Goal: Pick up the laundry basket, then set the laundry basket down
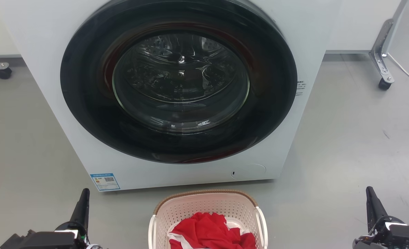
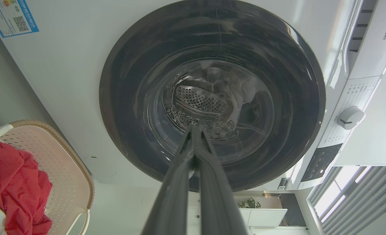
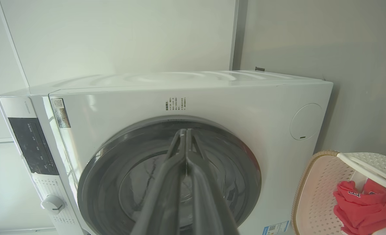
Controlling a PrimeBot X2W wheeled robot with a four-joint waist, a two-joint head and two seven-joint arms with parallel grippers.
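While flanking the laundry basket, left tool and right tool point forward, seemingly closed.

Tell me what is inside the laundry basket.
Inside the laundry basket lies crumpled red clothing with some white showing at its edge. The basket floor beneath, and anything under the cloth, is covered.

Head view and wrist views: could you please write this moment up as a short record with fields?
laundry basket: on the floor in front of the washing machine, touched by neither gripper
contents: red garment with some white
door: closed
left gripper: shut, empty, left of the basket
right gripper: shut, empty, right of the basket
task stage: basket not yet picked up
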